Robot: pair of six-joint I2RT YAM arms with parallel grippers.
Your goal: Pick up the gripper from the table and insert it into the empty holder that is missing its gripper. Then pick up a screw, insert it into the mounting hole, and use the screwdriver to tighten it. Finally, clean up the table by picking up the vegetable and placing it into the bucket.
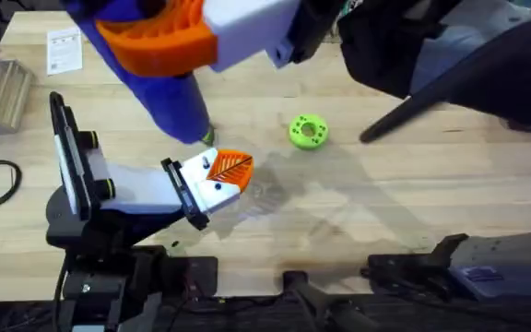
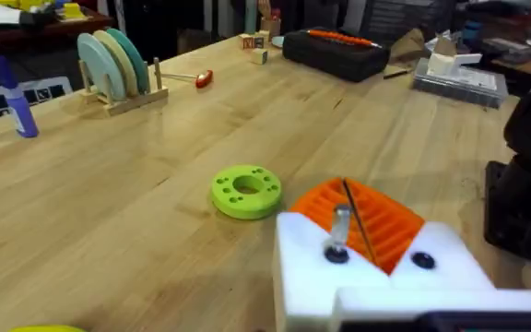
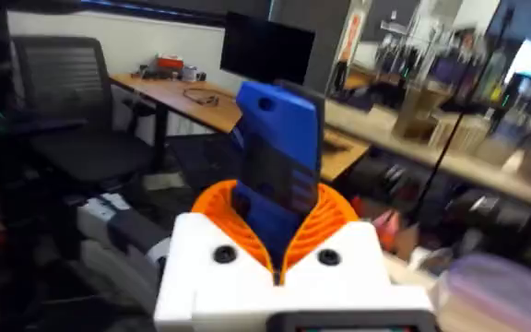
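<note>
While our right gripper (image 3: pixel 279 263) hangs high under the overhead camera, its orange pads pinch the blue screwdriver (image 3: pixel 279 171), whose thin tip (image 2: pixel 356 221) is clear of a screw (image 2: pixel 337 242) standing in the white holder (image 1: pixel 212 192). We see the orange gripper (image 1: pixel 229 167) seated in that holder on our left arm near the table's middle, with a green disc (image 1: pixel 308 130) lying apart on the wooden table (image 1: pixel 413 203); the left gripper (image 2: pixel 376 267) is pressed together.

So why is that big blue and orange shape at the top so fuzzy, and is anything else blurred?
Overhead: the right gripper holding the screwdriver rises close under the camera, so it looks large and soft; faint shadows fall across the table. Right wrist: the room behind is smeared. Left wrist: the green disc is fairly sharp, the near white holder softer.
</note>
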